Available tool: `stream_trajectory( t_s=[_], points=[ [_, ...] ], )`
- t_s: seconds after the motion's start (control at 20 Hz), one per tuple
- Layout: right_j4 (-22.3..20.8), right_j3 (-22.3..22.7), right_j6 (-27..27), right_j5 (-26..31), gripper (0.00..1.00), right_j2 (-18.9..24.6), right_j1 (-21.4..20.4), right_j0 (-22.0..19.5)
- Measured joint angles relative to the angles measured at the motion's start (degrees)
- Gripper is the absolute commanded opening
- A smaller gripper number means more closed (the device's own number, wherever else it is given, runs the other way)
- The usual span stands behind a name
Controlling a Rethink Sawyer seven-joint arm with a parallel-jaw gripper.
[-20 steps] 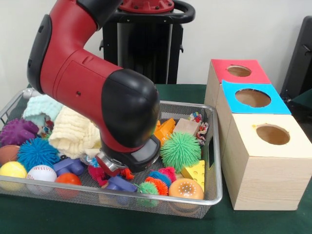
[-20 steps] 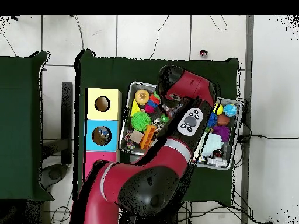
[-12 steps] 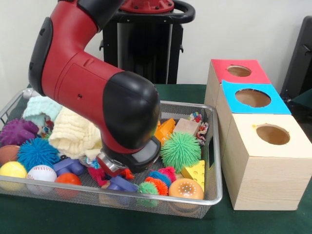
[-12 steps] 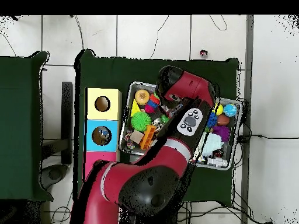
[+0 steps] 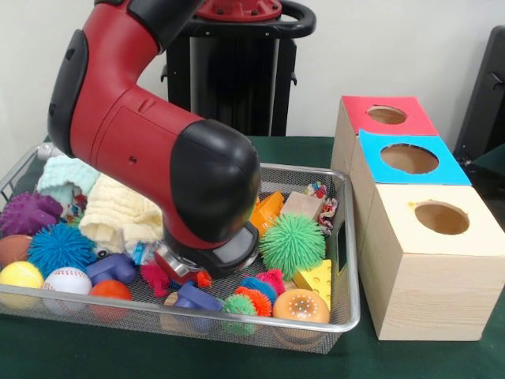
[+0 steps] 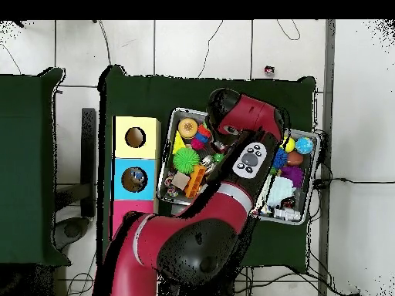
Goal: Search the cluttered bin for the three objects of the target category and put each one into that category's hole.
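Note:
A wire mesh bin [image 5: 347,316] holds a heap of toys. Among them are a green spiky ball [image 5: 293,245], a cheese wedge [image 5: 316,277], an orange dotted ball [image 5: 301,305] and a baseball [image 5: 67,279]. My red and black arm reaches down into the bin's middle. Its bulky wrist [image 5: 209,197] covers most of my gripper [image 5: 177,267], which sits low among the toys beside a red fuzzy toy [image 5: 158,278] and a blue-purple toy [image 5: 197,298]. Whether it holds anything is hidden. In the overhead view the arm [image 6: 243,123] covers the bin's centre.
Three boxes stand beside the bin, with a red-topped hole [image 5: 387,115], a blue-topped hole [image 5: 409,159] and a pale yellow-topped hole [image 5: 441,218]. Cream cloth [image 5: 118,213], teal cloth [image 5: 67,175], purple [image 5: 28,213] and blue [image 5: 59,247] spiky balls fill the bin's other end.
The wrist has shifted a little over the bin's middle, and the red fuzzy toy beneath it has moved slightly. The other toys lie as before.

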Motion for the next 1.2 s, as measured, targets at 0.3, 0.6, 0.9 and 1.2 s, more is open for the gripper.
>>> stream_trajectory(
  t_s=[0.3,0.6,0.9,1.2],
  points=[
    [-1.3,-0.5,0.0,1.6,0.00,0.0,0.0,-0.3],
    [-2.4,-3.2,0.0,5.7,0.00,0.0,0.2,-1.7],
    [-3.0,-9.9,0.0,13.8,0.00,-0.7,1.0,-5.1],
    [-2.9,-17.3,0.0,20.4,0.00,-2.0,1.9,-8.3]
  ],
)
